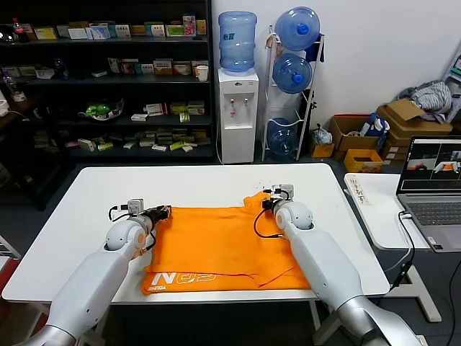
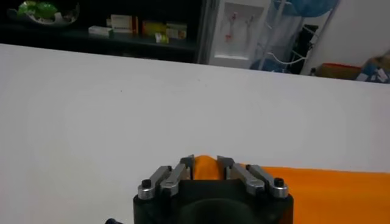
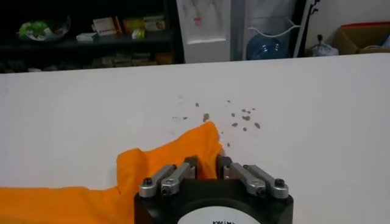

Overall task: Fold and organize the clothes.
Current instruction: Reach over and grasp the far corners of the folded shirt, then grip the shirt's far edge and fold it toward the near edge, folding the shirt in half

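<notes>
Close over the wrist, the right arm's black gripper (image 3: 207,165) with its silver metal linkage fingers (image 3: 177,175) sits low on the white tabletop (image 3: 91,115). Its two dark fingertips are closing around a raised fold of the bright orange cotton T-shirt (image 3: 177,152), which bunches up into a peak just beyond them and trails off flat along the table to one side. A scatter of small brownish specks (image 3: 234,115) marks the table just past the cloth's peak. Farther off stand a dark shelf unit with small boxes (image 3: 122,27), a white water dispenser (image 3: 204,27) and a blue water bottle (image 3: 265,45).
</notes>
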Tool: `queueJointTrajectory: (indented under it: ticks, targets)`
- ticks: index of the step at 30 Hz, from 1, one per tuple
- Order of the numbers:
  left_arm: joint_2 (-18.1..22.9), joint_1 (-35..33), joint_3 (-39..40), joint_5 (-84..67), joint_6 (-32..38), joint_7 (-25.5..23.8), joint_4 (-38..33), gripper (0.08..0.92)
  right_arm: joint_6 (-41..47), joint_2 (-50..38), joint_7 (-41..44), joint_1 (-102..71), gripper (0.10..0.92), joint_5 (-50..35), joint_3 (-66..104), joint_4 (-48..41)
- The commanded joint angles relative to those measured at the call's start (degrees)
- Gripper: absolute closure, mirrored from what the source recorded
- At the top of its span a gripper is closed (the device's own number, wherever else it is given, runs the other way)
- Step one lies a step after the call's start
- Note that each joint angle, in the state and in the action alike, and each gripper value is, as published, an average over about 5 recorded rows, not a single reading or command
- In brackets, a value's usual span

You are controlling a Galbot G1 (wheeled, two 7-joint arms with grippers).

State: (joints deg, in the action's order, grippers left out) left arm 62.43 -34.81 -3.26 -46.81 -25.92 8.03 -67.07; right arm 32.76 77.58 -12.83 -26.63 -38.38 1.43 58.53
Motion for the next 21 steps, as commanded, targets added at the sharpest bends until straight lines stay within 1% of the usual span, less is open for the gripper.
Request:
queueJointTrajectory:
  ticks: [1,4,8,11,14,21]
  targets:
    - [0.07,0.03,-0.02,-0.09,0.12,-0.02,-0.05,0.735,-1.66,-0.05,0.39,-0.11,0.845,0.05,-0.11,0.24]
    - [0.12,-0.12,-0.09,-0.13,1.17,-0.07,-0.14,0.822,-2.64,-0.24,0.72,-0.4,0.895,0.16,-0.16,0.67]
    - [0.16,-0.59,-0.22,-0.19,3.64,-0.39,-0.39,0.9,-3.73,-0.84,0.9,-1.08,0.9,0.2,-0.2,1.94]
    - [0.02,-1.36,-0.64,0.0,5.16,-0.54,-1.31,0.907,-4.35,-1.91,0.82,-2.17,0.9,-0.37,-0.23,4.8]
    - [-0.54,-2.94,-1.76,0.21,5.98,-0.28,-4.08,0.907,-4.51,-3.78,0.37,-4.1,0.9,-2.06,-0.21,10.0]
    - [-3.96,-10.42,-5.49,0.39,5.89,1.32,-15.94,0.907,-3.35,-9.05,-1.73,-10.6,0.9,-5.67,1.14,22.04]
